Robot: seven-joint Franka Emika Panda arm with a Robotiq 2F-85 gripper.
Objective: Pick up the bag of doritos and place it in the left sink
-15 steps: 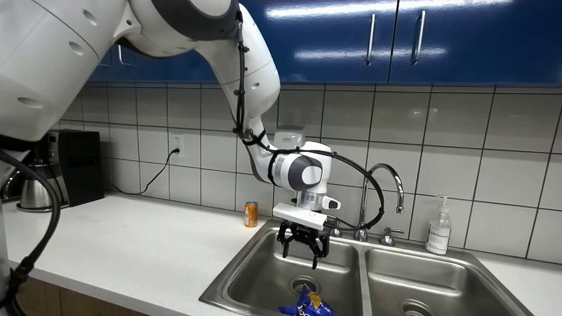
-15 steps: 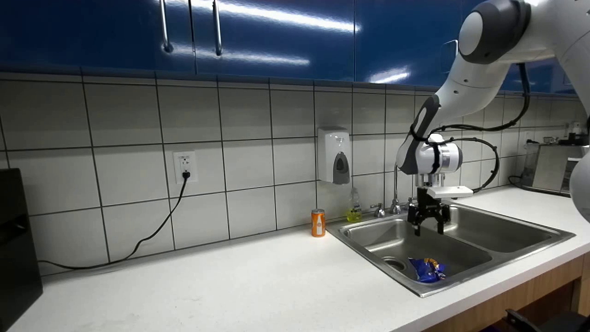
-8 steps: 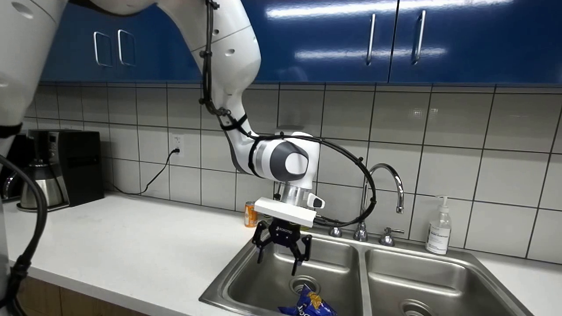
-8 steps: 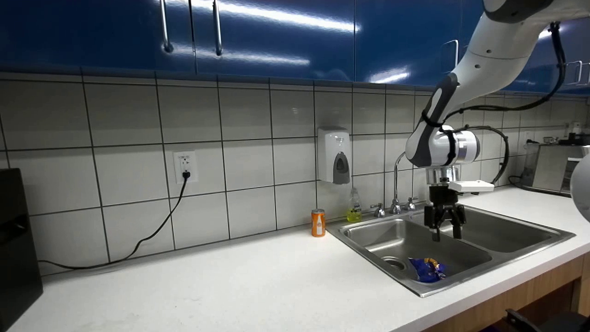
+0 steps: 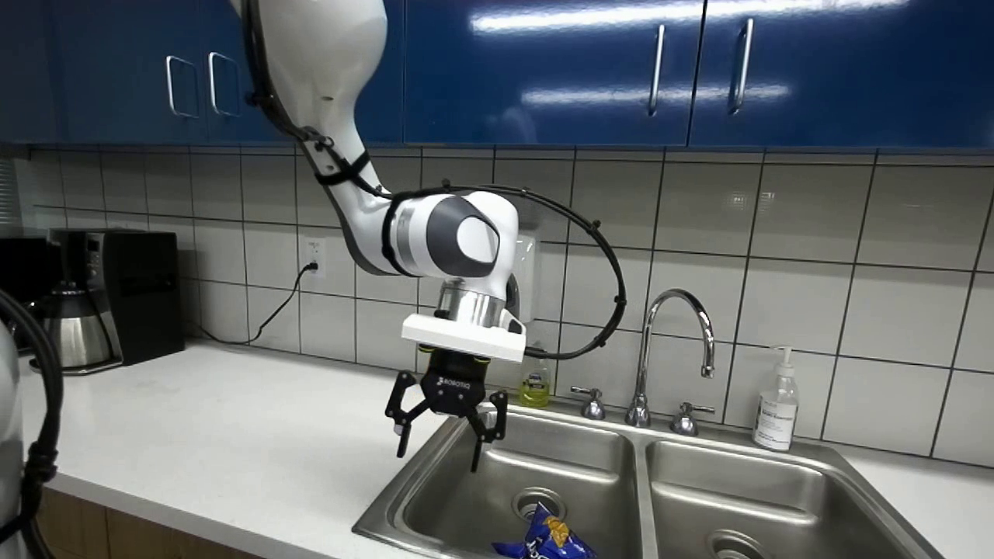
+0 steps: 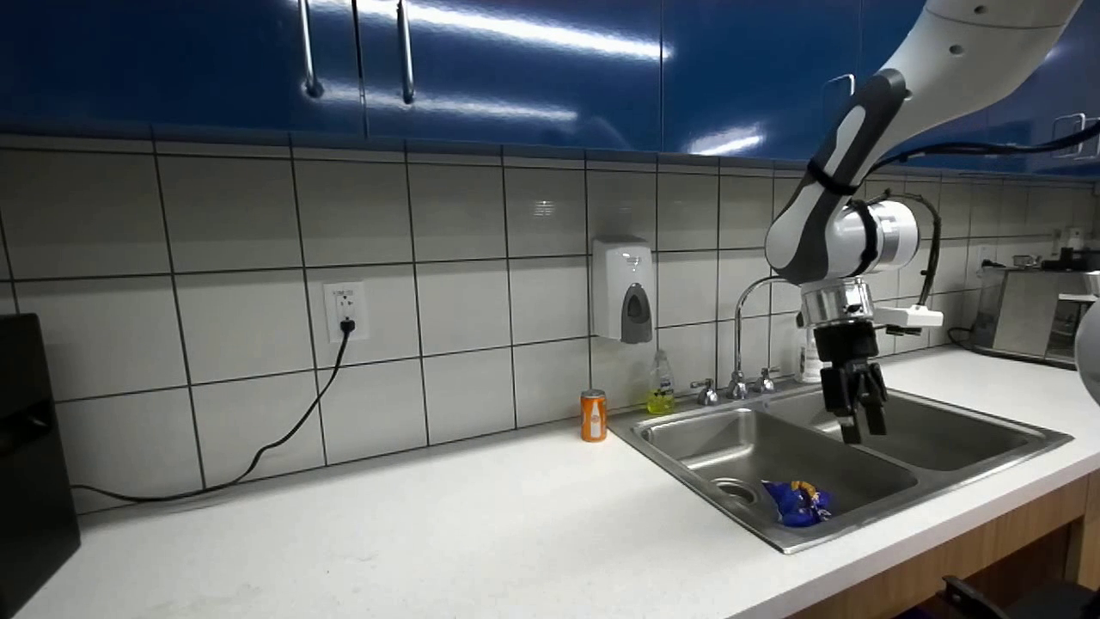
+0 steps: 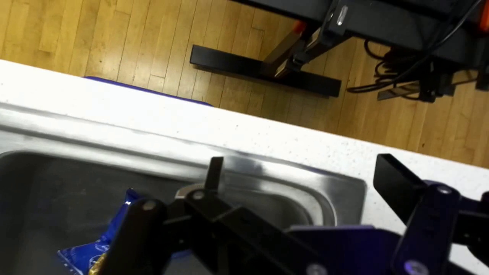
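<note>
The bag of doritos is blue and crinkled with an orange mark. It lies in the left sink near the drain, in both exterior views (image 5: 547,539) (image 6: 797,505), and is partly covered by a finger in the wrist view (image 7: 85,255). The left sink is a stainless-steel basin in both exterior views (image 5: 450,505) (image 6: 795,456) and in the wrist view (image 7: 42,191). My gripper (image 5: 439,456) is open with nothing between its fingers. It is above the left sink's outer edge and the counter, apart from the bag, and also shows in an exterior view (image 6: 864,430) and the wrist view (image 7: 300,168).
The right basin (image 5: 730,489) adjoins the left one. A curved faucet (image 5: 644,353), a yellow soap bottle (image 5: 535,388) and a sanitizer bottle (image 5: 776,415) stand behind. An orange can (image 6: 593,417) stands on the counter (image 6: 481,507). A black machine (image 5: 144,295) stands farther along.
My gripper has moved away from over the middle of the left sink toward its outer edge, rising and tilting slightly. The fingers stay open. The bag has not moved.
</note>
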